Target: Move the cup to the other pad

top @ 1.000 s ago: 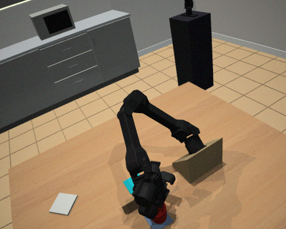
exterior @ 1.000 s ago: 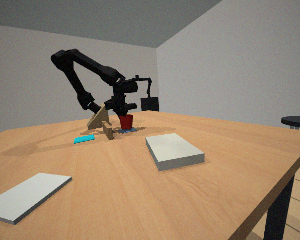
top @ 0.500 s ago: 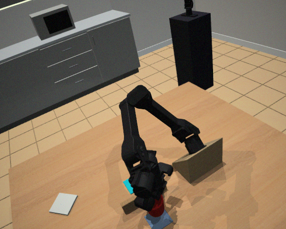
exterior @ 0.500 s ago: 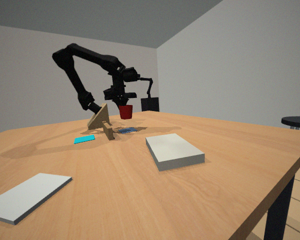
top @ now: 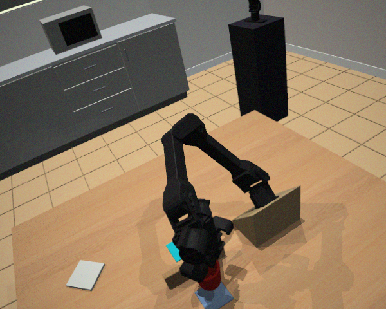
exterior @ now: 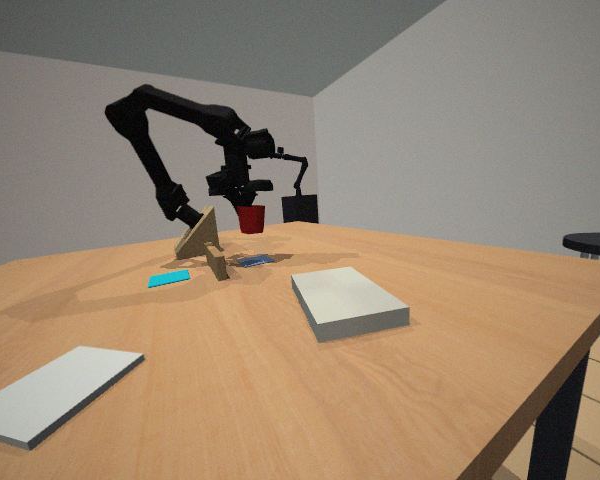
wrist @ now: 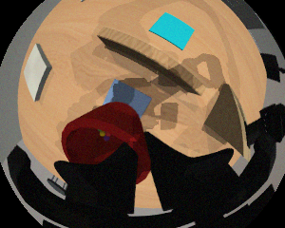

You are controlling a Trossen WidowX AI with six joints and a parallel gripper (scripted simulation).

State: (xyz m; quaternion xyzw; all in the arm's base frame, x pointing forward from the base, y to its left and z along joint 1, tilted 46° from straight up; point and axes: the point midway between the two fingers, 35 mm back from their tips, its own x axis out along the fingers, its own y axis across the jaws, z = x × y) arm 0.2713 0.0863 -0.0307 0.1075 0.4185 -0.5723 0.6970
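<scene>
My claw [exterior: 246, 200] is clamped on the rim of the red cup [exterior: 251, 219], and the cup hangs from it in the air, upright, well clear of the wooden table [exterior: 341, 372]. In the exterior view I can see open space between the cup's base and the blue-grey pad [exterior: 255, 260] lying on the table below it. From the top view the cup [top: 210, 278] shows only partly beneath my wrist, directly over that same pad [top: 214, 295]. Through my wrist camera the cup [wrist: 104, 140] fills the lower left, its mouth facing me, with small marbles [wrist: 103, 133] sitting inside it, one yellowish and one darker; my dark fingers pinch its wall, one on either side of the rim. Past the cup I see the blue-grey pad [wrist: 125, 97] on the tabletop, and farther off the cyan pad [wrist: 172, 29], lying flat and well apart from the first. In the exterior view the cyan pad [exterior: 168, 277] lies to the left of a low wooden block [exterior: 217, 262], which stands between the two pads. My arm rises from the tan wedge-shaped base [top: 269, 215]. A thick white slab [exterior: 348, 302] and a thinner white plate [exterior: 52, 392] rest on the near part of the table.
</scene>
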